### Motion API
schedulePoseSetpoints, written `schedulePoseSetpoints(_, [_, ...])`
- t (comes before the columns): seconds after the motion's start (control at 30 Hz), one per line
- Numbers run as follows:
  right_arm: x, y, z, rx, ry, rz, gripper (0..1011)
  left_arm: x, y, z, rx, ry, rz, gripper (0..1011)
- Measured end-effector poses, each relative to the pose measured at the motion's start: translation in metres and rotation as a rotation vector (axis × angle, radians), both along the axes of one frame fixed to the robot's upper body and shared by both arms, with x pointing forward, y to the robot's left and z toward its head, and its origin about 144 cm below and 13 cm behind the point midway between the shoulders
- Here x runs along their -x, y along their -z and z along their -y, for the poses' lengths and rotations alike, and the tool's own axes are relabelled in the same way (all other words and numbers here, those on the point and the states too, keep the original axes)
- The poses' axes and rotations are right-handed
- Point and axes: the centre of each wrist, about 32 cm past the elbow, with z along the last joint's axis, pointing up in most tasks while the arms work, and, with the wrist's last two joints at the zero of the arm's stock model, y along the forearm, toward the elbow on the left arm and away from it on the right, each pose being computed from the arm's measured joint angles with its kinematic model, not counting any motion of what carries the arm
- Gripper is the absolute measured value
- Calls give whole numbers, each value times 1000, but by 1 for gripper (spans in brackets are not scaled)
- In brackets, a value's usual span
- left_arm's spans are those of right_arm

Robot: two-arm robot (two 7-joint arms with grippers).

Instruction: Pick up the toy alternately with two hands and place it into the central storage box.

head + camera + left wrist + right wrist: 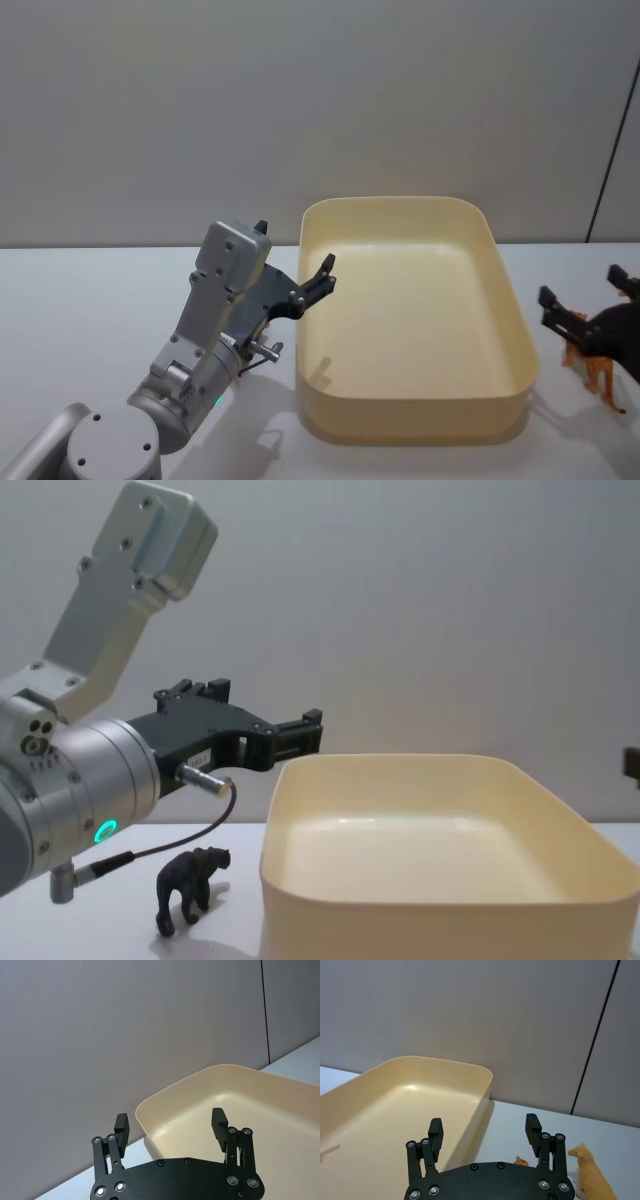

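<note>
The central storage box [400, 204] is a large cream-yellow tub in the middle of the white table. My left gripper [295, 250] hangs open in the air at the box's left rim with nothing between its fingers; the left wrist view looks past it [170, 1125] into the box [200, 1105]. On the table under the left arm stands a black animal toy [190, 885]. My right gripper [583, 288] is open to the right of the box, just above an orange-tan animal toy [600, 375]. The right wrist view shows that toy [592, 1180] beside the open gripper [484, 1131].
A small orange figure part [521, 1161] peeks out behind the right gripper's base. A grey wall stands close behind the table. A cable loops from the left wrist [205, 830] down toward the table beside the box [440, 920].
</note>
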Motion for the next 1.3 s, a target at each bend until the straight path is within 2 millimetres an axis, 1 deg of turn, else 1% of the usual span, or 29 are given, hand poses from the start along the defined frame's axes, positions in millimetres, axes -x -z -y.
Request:
schedulePoseSetpoints(0.23, [5,0,21,10,12,-40,1001,0,0,0,0,0,0,1001])
schedulePoseSetpoints(0.43, [10,2,31,13,19,-81,1001,0,0,0,0,0,0,1001])
schedulePoseSetpoints(0.67, [14,7,36,12,34,-129,1001,0,0,0,0,0,0,1001])
schedulePoseSetpoints(0.87, [15,16,41,13,62,-183,1001,0,0,0,0,0,0,1001])
schedulePoseSetpoints(1.1, [10,25,42,20,82,-231,1001,0,0,0,0,0,0,1001])
schedulePoseSetpoints(1.3, [3,31,40,34,72,-250,1001,0,0,0,0,0,0,1001])
